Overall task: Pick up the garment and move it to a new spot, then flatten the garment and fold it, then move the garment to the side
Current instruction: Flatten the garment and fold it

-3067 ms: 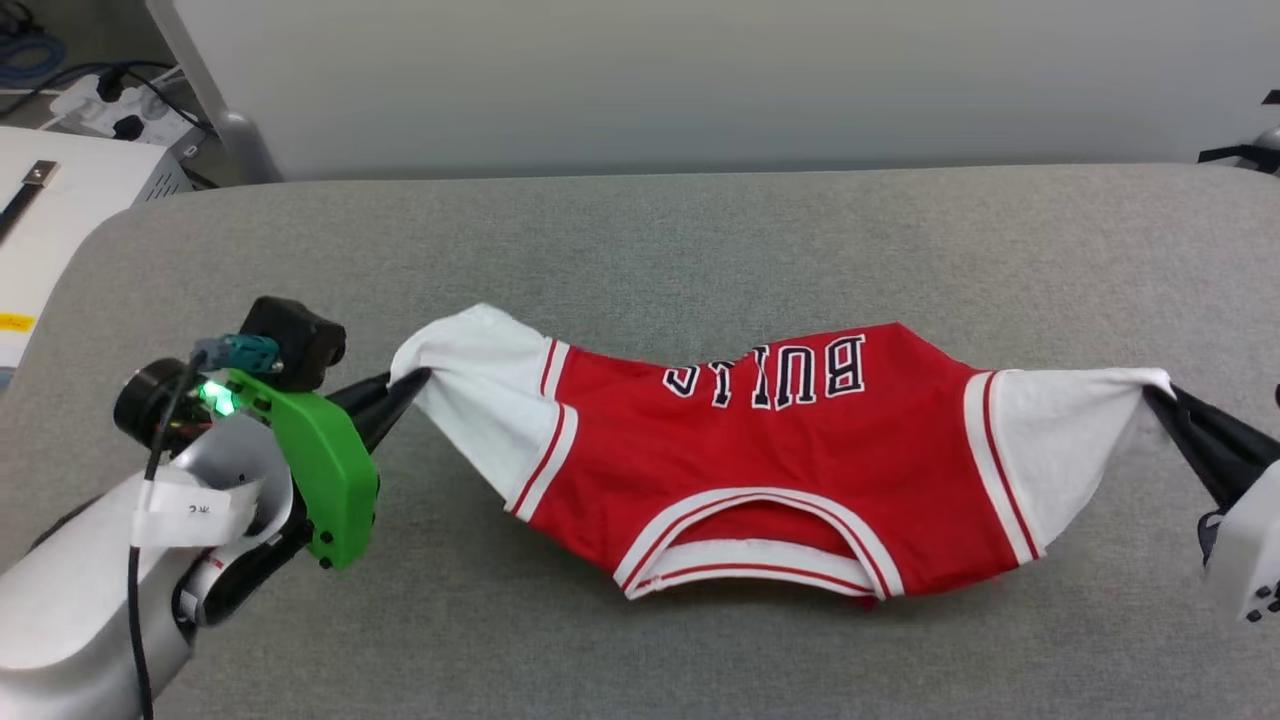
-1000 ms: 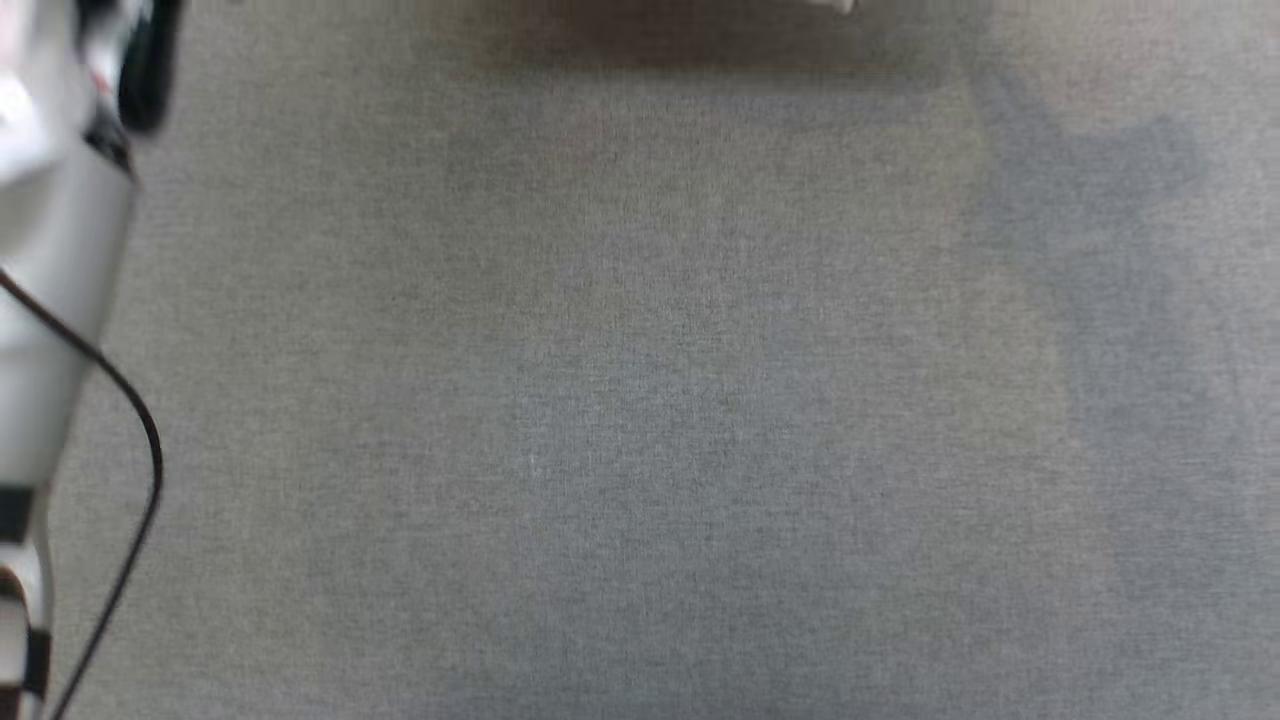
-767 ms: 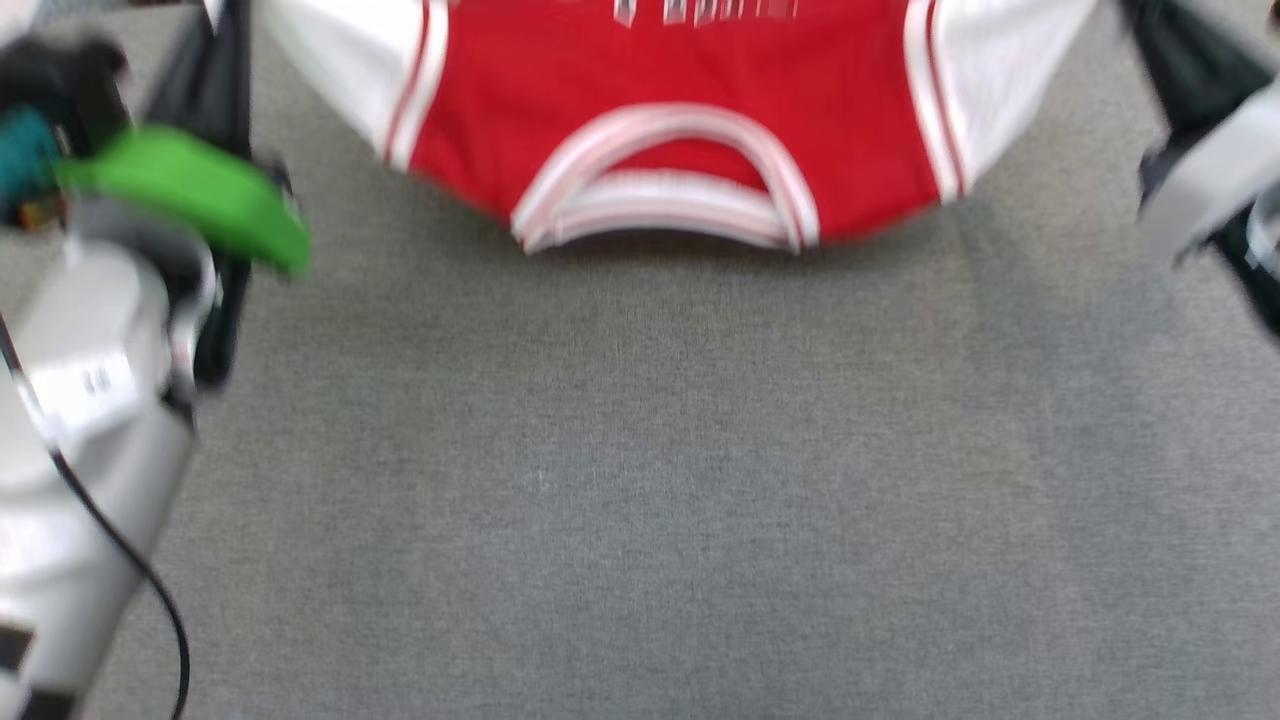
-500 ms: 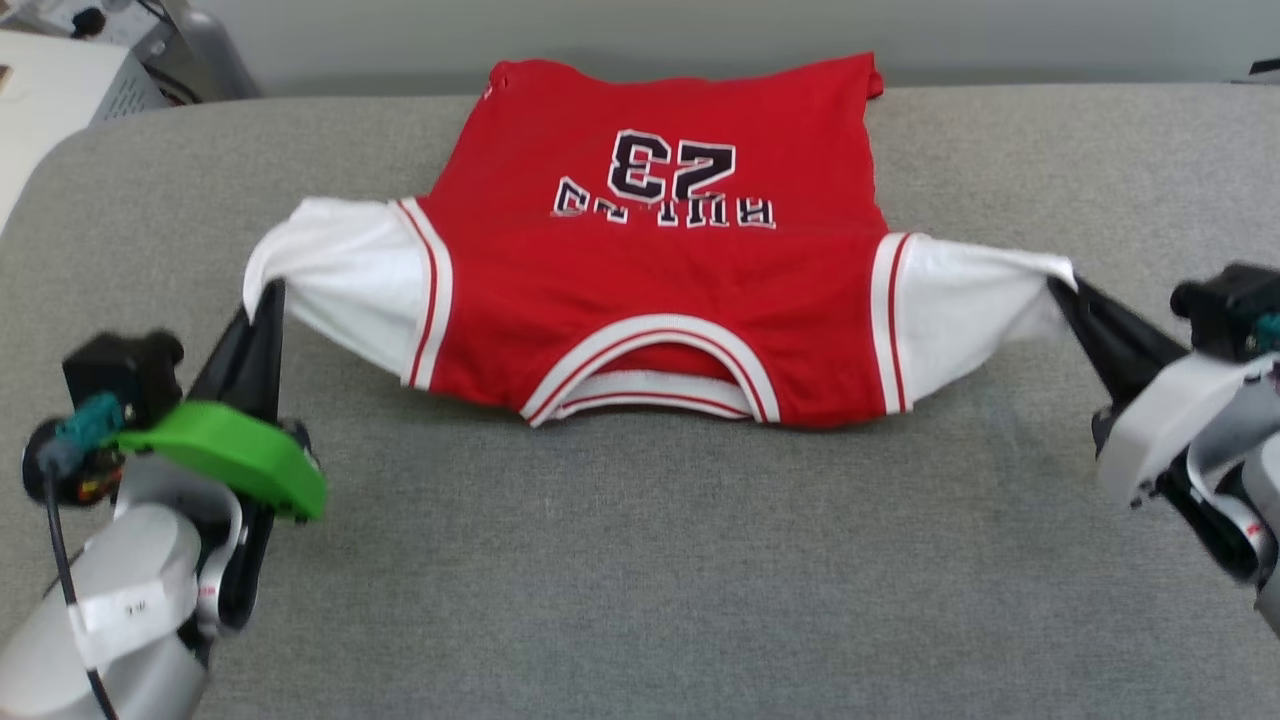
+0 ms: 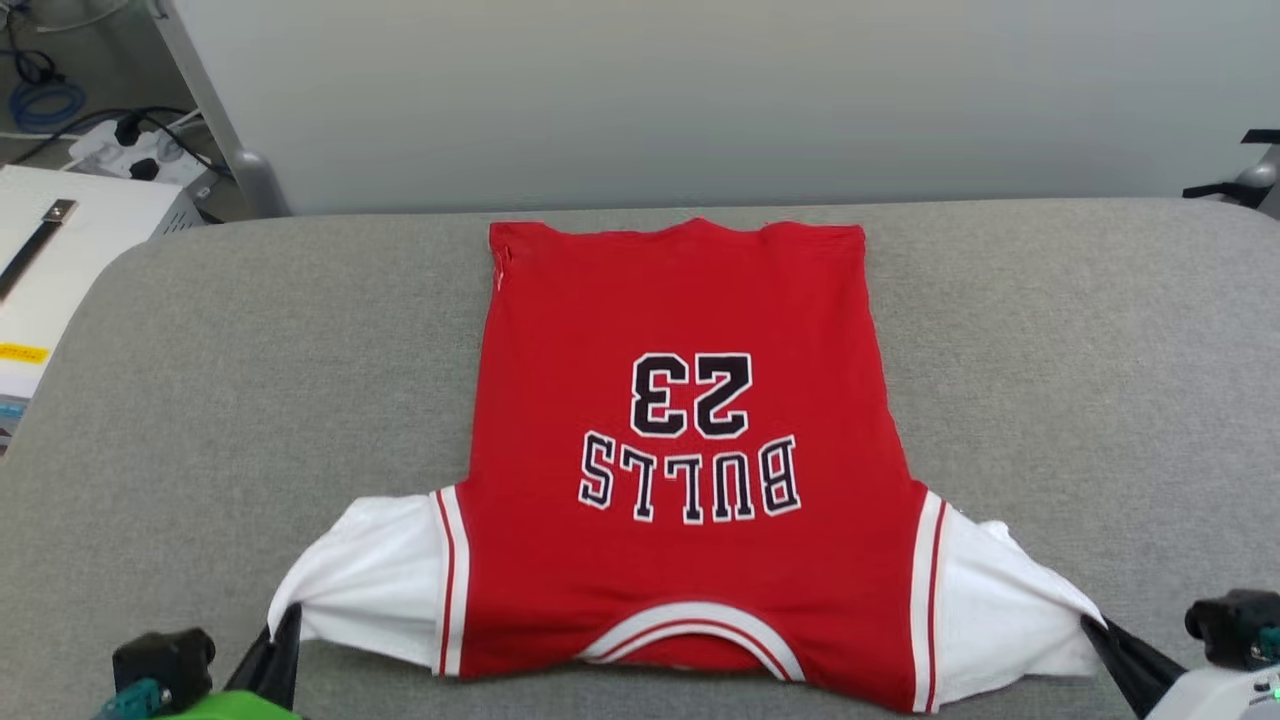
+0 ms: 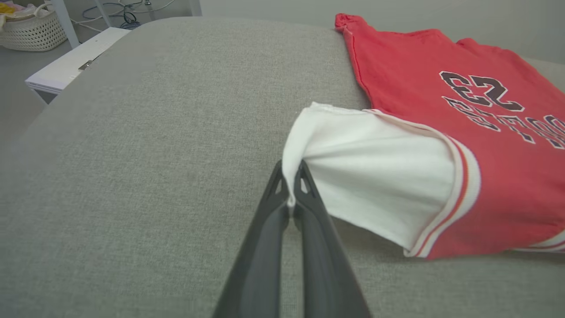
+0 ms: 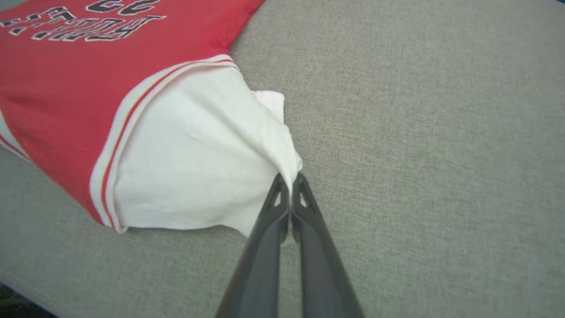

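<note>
The garment (image 5: 680, 320), a red jersey with white sleeves and "BULLS 23" print facing up, lies spread on the grey padded table (image 5: 200, 350), hem at the far side, collar toward me. My left gripper (image 5: 285, 625) is shut on the cuff of the white sleeve at lower left; the left wrist view shows the left gripper (image 6: 290, 176) pinching that sleeve (image 6: 375, 172) by its edge. At the lower right my right gripper (image 5: 1095, 625) is shut on the other sleeve's cuff, and the right wrist view has the right gripper (image 7: 290, 179) clamped on that sleeve (image 7: 194, 168).
A pale wall stands behind the table. A white cabinet (image 5: 60, 230) and a power strip with cables (image 5: 130, 145) sit beyond the table's left edge. In the left wrist view a woven basket (image 6: 31, 28) stands on the floor. Bare grey surface lies either side of the jersey.
The head camera swung down and back up. Both grippers have drawn the sleeves toward me, so the jersey now lies stretched out flat with the whole print showing.
</note>
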